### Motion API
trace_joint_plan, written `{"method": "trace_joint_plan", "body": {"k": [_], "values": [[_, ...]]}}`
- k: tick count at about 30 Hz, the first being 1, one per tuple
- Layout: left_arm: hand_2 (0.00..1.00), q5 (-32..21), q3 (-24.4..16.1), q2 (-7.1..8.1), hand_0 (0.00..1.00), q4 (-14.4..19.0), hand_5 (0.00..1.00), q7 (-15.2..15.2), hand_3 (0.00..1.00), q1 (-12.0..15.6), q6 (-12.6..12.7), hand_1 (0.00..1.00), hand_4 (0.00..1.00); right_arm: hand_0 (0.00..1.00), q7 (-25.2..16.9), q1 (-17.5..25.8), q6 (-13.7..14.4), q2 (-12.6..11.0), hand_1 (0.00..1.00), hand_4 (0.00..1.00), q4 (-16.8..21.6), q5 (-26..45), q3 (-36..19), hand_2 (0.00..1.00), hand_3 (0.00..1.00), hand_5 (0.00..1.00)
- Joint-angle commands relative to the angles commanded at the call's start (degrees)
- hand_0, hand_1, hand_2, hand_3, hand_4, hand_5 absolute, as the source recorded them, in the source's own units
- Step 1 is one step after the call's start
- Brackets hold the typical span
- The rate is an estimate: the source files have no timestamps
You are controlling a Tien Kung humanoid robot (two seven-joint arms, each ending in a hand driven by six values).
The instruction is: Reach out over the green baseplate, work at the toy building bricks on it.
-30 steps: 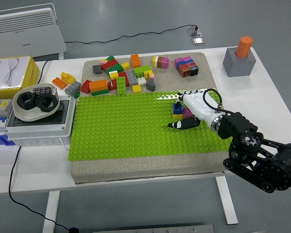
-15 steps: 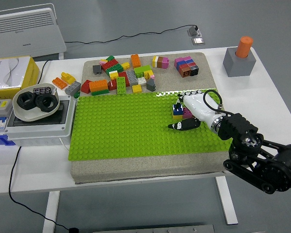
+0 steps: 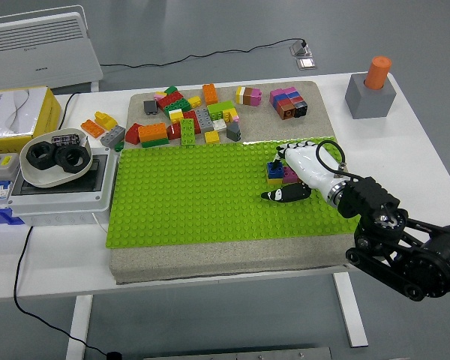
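Observation:
The green baseplate (image 3: 195,195) lies on a beige mat in the middle of the table. On its right part stands a small stack: a blue brick (image 3: 273,167) on a yellow brick (image 3: 274,180), with a magenta brick (image 3: 289,175) beside it. My right hand (image 3: 279,178), white-palmed with black fingertips, reaches in from the lower right and sits around this stack. Its fingers (image 3: 289,147) arch just behind and right of the blue brick. The thumb (image 3: 281,195) lies flat on the plate in front, apart from the bricks. The left arm is out of sight.
Several loose bricks (image 3: 187,116) lie on the mat behind the plate, with two small stacked blocks (image 3: 288,101) at the back right. A grey block with an orange cylinder (image 3: 370,93) stands far right. A white bowl with black rings (image 3: 55,157) rests on a box at the left.
My right hand has slid a little to the right and toward me; the stack has stayed put.

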State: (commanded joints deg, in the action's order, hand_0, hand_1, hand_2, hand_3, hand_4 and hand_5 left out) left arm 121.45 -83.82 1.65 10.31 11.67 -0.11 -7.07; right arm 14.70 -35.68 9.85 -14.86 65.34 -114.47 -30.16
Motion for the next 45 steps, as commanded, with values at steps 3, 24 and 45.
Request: {"method": "trace_joint_plan", "body": {"k": [3, 24, 45], "values": [[0.561, 0.0, 0.0, -0.01, 0.744, 0.0, 0.162, 0.0, 0.569, 0.0, 0.0, 0.619, 0.385, 0.921, 0.0, 0.1, 0.0, 0.1, 0.876, 0.955, -0.2, 0.0, 0.1, 0.894, 0.623, 0.611], [0.561, 0.1, -0.2, 0.01, 0.744, 0.0, 0.160, -0.1, 0.570, 0.0, 0.1, 0.619, 0.385, 0.921, -0.1, 0.3, 0.0, 0.2, 0.877, 0.952, -1.1, 0.4, 0.4, 0.895, 0.624, 0.606], [0.562, 0.0, 0.1, 0.02, 0.745, 0.0, 0.158, 0.1, 0.570, 0.3, -0.2, 0.617, 0.384, 0.921, -1.2, -0.4, 1.4, -0.1, 0.883, 0.947, -0.4, 2.7, -0.7, 0.896, 0.635, 0.601]]}}
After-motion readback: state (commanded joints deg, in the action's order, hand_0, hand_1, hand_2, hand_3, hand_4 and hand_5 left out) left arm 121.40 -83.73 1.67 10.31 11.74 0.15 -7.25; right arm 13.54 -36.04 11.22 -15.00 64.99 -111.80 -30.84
